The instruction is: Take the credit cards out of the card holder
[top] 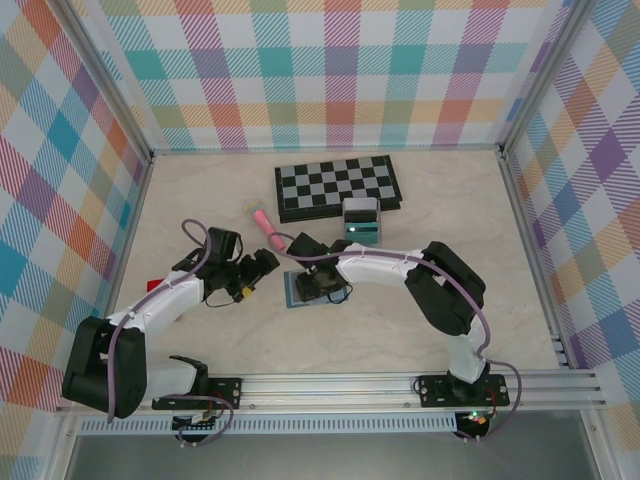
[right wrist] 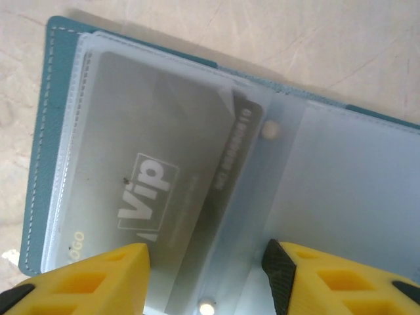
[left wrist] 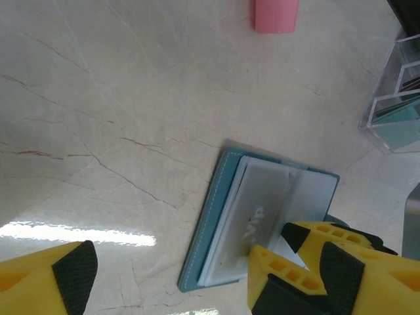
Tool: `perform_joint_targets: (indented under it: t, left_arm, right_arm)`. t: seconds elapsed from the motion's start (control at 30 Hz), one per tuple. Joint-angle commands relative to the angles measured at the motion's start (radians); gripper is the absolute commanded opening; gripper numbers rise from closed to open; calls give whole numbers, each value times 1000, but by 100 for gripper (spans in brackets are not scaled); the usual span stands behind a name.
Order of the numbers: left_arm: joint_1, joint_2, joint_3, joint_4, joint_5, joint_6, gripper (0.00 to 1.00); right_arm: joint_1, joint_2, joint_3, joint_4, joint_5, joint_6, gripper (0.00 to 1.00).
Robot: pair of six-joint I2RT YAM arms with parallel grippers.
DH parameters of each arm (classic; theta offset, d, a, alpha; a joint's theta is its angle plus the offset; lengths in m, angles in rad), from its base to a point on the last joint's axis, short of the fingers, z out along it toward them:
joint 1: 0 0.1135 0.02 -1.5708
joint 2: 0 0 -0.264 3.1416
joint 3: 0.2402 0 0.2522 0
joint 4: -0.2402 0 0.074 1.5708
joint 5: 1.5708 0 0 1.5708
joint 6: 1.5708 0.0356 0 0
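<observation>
Grey and half see-through, one of the credit cards (right wrist: 157,190), marked VIP, sits inside a clear sleeve (right wrist: 85,79) of the card holder (right wrist: 39,131). The holder lies open and flat on the marble-look table (left wrist: 98,98), near the middle, in front of the chessboard (top: 338,185). The right gripper (right wrist: 207,262) hangs directly over it, fingers about halfway apart, straddling the sleeve with nothing pinched between them. The left gripper (top: 258,270) waits just beside the holder, jaws spread wide and empty. Further back a clear box (left wrist: 374,108) holds teal cards (left wrist: 401,131), so I'd guess part of the job is done. This grey card, at least, is left: its dark end seems to poke slightly past the sleeve's mouth, but it isn't out. Whether more cards hide beneath, I can't tell.
</observation>
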Motion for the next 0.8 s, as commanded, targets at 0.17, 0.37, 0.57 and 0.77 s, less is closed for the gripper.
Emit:
perform_joint_targets:
  t: [0.17,0.37,0.57,0.77]
  left_arm:
    - [16,59,-17,109,106,-4,63]
    - [5,107,-19,170,177,-5,50]
    - [-18,151,-17,222,183,-20,39]
    - [-51,209,3,261,189,-31,36]
  right_arm:
    - [0,70,-24,-42,24,43,47]
    - [-8,62,-48,-18,0,37,43]
    - [-28,49,-80,24,-80,35,36]
    - [-41,39,-97,51,-118,30,32]
